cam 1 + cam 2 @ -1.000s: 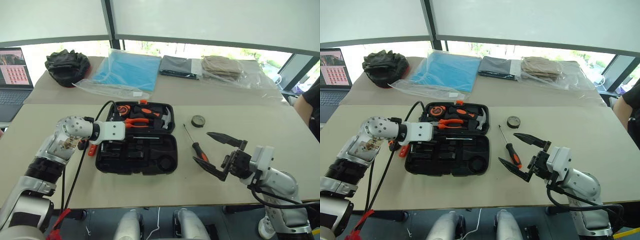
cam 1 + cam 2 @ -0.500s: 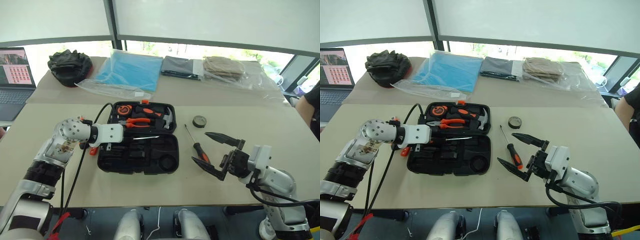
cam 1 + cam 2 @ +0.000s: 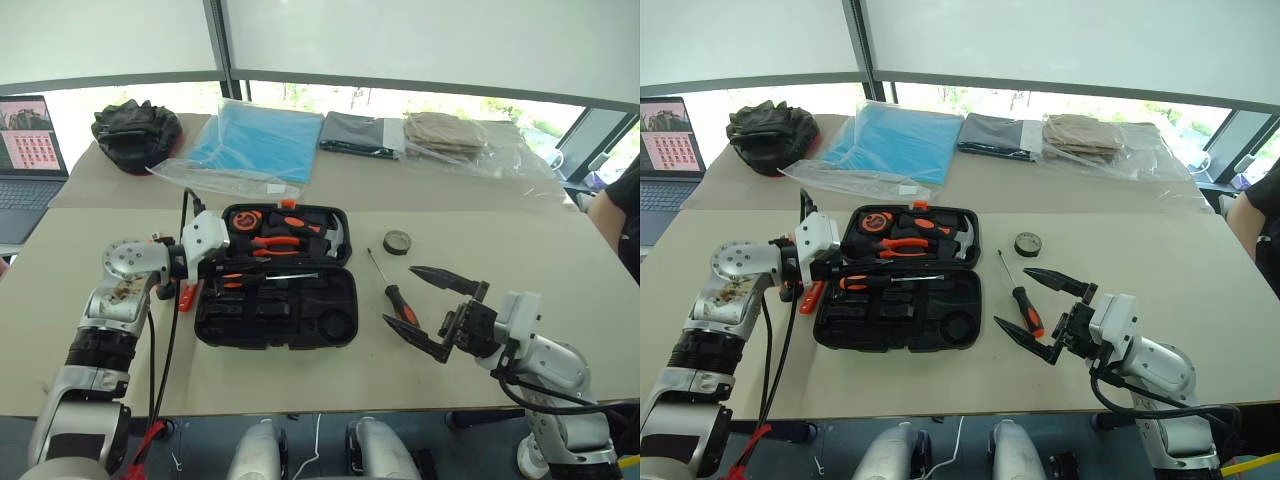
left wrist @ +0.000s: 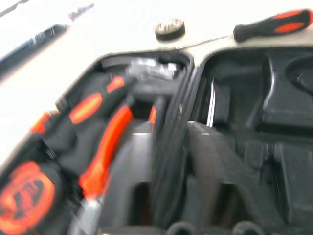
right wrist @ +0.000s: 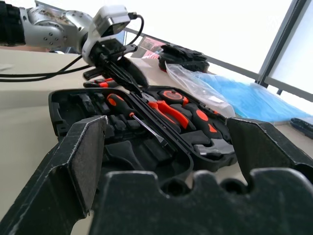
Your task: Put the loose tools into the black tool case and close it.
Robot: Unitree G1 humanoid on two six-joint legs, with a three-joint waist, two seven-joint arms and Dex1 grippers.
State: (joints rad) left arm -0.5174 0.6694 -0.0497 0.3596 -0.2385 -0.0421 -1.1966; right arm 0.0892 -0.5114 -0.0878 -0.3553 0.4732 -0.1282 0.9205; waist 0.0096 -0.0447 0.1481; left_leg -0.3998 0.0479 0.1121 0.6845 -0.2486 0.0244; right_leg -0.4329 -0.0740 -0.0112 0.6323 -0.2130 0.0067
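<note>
the black tool case (image 3: 276, 290) lies open on the beige table (image 3: 120, 370), its long axis running left to right, the lid half on the far side and the tray half nearer the robot. the lid half holds orange-handled pliers (image 3: 272, 240), a hammer (image 3: 332, 234) and a round tape measure (image 3: 247, 217). 1 long screwdriver (image 3: 885, 281) lies in the tray along the hinge line, long axis parallel to the case's, orange-black handle toward the left end and metal shaft pointing right.

the left gripper (image 5: 116, 67) hangs over the left end of the case, above that handle, its fingers parted with nothing held between them. just beside the case's left edge, on the table, an orange-black utility knife (image 3: 810, 296) lies partly hidden behind this arm.

right of the case a 2nd long screwdriver (image 3: 393, 290) lies on the table, handle toward the robot, shaft pointing away and slightly left. the small black tape roll (image 3: 397, 242) sits flat beyond its tip.

the right gripper (image 3: 432, 313) hovers just right of that handle, fingers spread wide and empty, pointing left toward the case.
</note>
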